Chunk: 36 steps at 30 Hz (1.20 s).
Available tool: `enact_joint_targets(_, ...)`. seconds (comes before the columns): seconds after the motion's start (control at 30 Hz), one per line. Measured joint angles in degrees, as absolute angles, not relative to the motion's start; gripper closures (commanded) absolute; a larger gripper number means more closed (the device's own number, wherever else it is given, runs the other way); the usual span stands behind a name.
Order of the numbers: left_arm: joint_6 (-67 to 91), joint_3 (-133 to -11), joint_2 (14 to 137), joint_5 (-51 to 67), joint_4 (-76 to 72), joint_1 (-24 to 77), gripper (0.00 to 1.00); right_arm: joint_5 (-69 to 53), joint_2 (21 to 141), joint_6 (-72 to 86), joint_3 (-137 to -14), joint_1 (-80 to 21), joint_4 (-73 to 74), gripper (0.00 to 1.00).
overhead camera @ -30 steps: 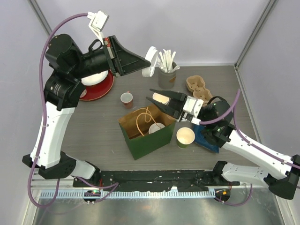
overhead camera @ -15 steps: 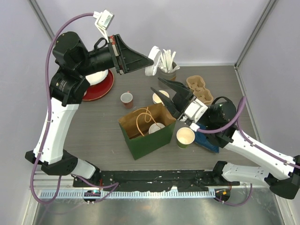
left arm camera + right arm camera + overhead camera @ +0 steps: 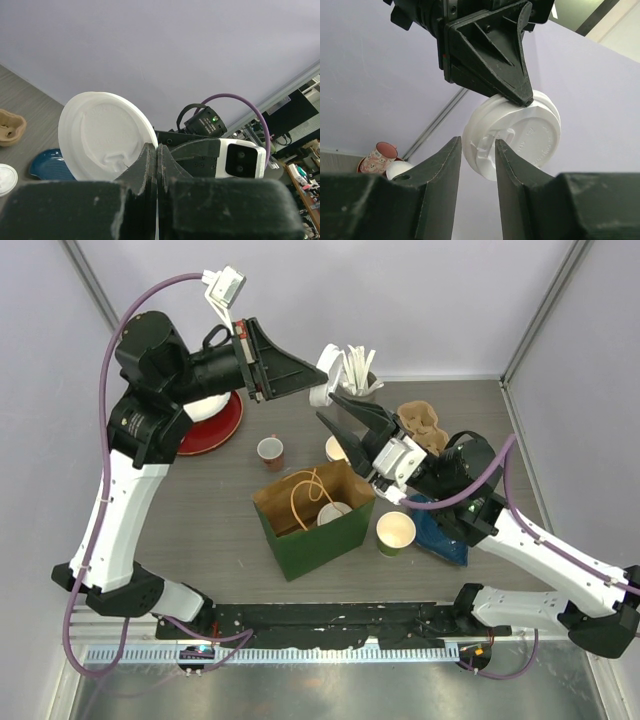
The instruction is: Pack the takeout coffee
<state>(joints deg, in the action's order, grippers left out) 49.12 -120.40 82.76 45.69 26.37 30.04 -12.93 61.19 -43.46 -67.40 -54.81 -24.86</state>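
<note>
A round white lid hangs in the air at the back, pinched at its rim by my left gripper, which is shut on it. My right gripper points up at the lid from just below, open, its fingertips either side of the lid's near edge without clamping it. One green cup stands open right of the bag. Another is partly hidden under my right gripper. A lidded one sits inside the bag.
A small red-and-white cup stands behind the bag. A holder of stirrers and a cardboard cup carrier sit at the back. A red plate is at the left, a blue item at the right.
My right gripper has risen and swung back-left from above the bag up to the lid. The left arm has edged the lid slightly rightwards.
</note>
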Motion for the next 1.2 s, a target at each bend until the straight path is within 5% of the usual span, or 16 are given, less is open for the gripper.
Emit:
enact_joint_targets(0.33, 49.3, -119.7, 81.7, 46.4, 26.1, 30.0, 1.00, -11.8, 62.8, -43.7, -69.7, -54.8, -21.1, 0.70)
enact_joint_targets(0.73, 49.8, -118.2, 81.1, 46.5, 25.4, 30.0, 1.00, -11.7, 63.6, -43.9, -70.8, -55.0, -19.0, 0.95)
enact_joint_targets(1.0, 50.1, -117.1, 81.0, 46.5, 24.9, 30.0, 1.00, -10.2, 62.7, -43.9, -70.8, -55.0, -16.5, 0.99)
enact_joint_targets(1.2, 48.2, -112.5, 81.0, 46.7, 23.8, 28.4, 0.68, -5.0, 60.3, -43.9, -71.1, -55.1, -7.3, 0.99)
